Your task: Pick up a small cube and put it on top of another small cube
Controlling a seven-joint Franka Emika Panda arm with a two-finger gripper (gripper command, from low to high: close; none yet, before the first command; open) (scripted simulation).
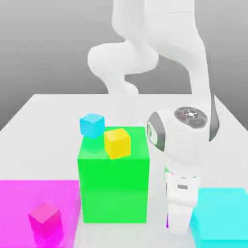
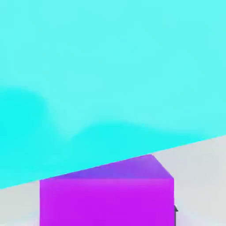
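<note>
One white table [image 1: 48,109] carries coloured blocks before a grey backdrop [image 1: 43,43].

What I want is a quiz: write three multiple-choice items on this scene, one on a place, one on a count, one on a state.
1. The yellow cube sits on:
A. the green block
B. the flat magenta block
C. the bare table

2. Small cubes on the green block:
A. one
B. two
C. three

3. The magenta-pink cube:
A. has a bare top
B. carries another cube
C. lies tipped on an edge

Key: A, it rests on the green top; B, the yellow cube and the blue cube; A, nothing is stacked on it, and the purple cube lies by the cyan block.
</note>
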